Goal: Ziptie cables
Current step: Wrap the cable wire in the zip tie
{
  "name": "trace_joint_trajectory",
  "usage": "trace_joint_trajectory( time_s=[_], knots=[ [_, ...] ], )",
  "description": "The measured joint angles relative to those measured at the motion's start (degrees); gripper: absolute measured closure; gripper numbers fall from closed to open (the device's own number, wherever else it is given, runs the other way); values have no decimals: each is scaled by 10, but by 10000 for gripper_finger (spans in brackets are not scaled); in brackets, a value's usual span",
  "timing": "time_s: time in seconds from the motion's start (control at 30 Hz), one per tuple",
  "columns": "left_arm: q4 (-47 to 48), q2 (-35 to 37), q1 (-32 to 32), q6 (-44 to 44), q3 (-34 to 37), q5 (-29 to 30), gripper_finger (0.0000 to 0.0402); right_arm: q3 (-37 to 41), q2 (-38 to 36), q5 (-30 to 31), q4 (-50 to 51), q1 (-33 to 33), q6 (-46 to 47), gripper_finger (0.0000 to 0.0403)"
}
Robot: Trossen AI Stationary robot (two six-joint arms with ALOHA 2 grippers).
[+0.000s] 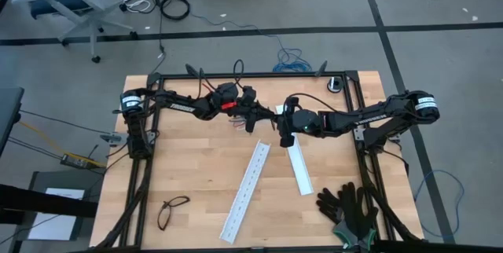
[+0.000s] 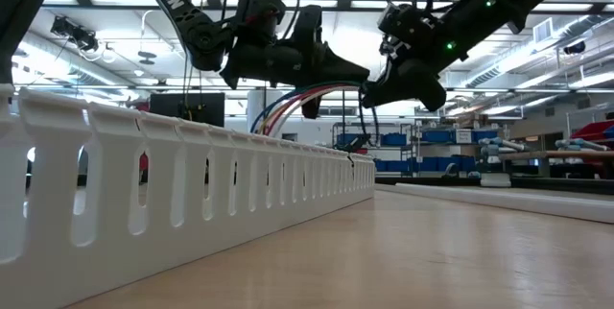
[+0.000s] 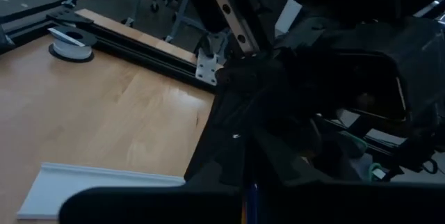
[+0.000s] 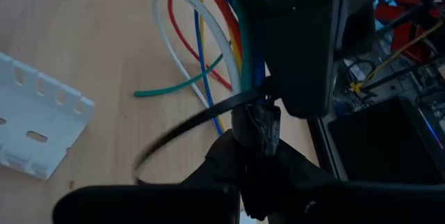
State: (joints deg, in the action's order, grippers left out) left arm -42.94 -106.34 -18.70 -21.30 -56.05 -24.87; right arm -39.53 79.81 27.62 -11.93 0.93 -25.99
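The cables [image 4: 201, 50] are thin blue, red, white, green and yellow wires that arch out from one gathered end; they hang above the table's middle between my two grippers [image 2: 293, 98]. A black zip tie [image 4: 182, 128] loops out beside the gathered end. My right gripper [image 4: 254, 151] is shut at that end, reaching in from the table's right [image 1: 281, 130]. My left gripper [image 1: 253, 119] comes from the left and is shut right above the same spot, its dark fingers [image 4: 292, 57] covering part of the wires. My left gripper meets the zip tie's strap end [image 4: 268, 97] where it crosses the gathered wires, fingers nearly level, coming from the table's left. Its own fingers hide the contact, so I cannot tell whether wires are pinched too. My right gripper pinches the cables' gathered end [image 4: 257, 123] between its two fingers, slanting down from the table's right. The wires are lifted clear and arch away from the fingers toward the left arm.
One long white perforated rail and one plain white strip lie on the wooden table below the grippers; the rail fills the low view's foreground [image 2: 192, 184]. Black gloves [image 1: 348, 210] lie at the near right, glasses [image 1: 173, 210] at the near left, a white roll [image 3: 69, 43] at the far right frame.
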Motion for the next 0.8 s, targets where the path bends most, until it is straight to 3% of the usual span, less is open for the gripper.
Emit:
trace_joint_trajectory(
  time_s=[0.33,0.8],
  knots=[
    [46,0,0,18,0,-5,401,0,0,74,98,-15,74,386],
    [167,6,-12,55,0,-12,401,10,-7,185,219,-98,213,386]
  ],
)
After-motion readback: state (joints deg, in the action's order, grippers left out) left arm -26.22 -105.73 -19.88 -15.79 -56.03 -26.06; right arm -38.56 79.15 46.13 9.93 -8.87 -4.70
